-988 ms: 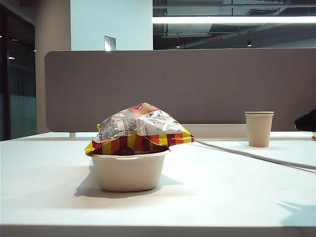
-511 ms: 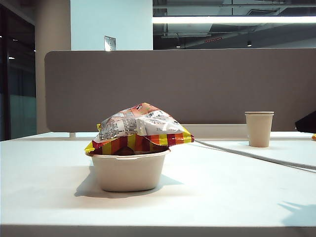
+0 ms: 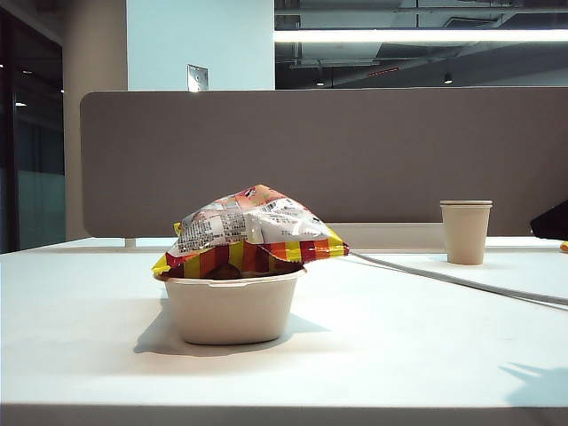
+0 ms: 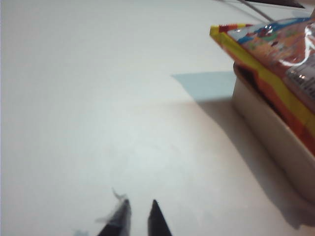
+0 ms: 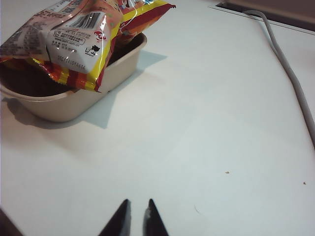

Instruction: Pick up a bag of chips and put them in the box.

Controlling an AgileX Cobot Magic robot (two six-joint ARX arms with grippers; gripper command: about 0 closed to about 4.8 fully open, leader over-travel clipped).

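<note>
Nearest the left pincer [image 4: 139, 219] lay only bare white bench [image 4: 98, 123]; its fingertips were pressed nearly together, pinching nothing. Further out and off to one side of it stood the box [image 4: 275, 137], with the bag of chips [image 4: 275, 59] resting across its rim and one yellow-edged corner jutting past the wall. The right pincer [image 5: 136, 216] hovered over the bench too, tips close together and empty, with the box [image 5: 74, 98] ahead of it and well apart.

The bag looked light, crinkly and slick, puffed with air, and probably easy to crush. Judged from how it sat, it rode on top of the box rather than down inside, so it might need a nudge to settle. A flat sealed edge, such as the striped end seam, looked like the safest place to pinch, since the shiny middle would likely slip or dent.

Beyond the box a grey cable [image 5: 290, 73] ran across the bench, and a paper cup [image 3: 465, 231] stood far off before the grey divider [image 3: 355, 160]. Neither stood in the way.
</note>
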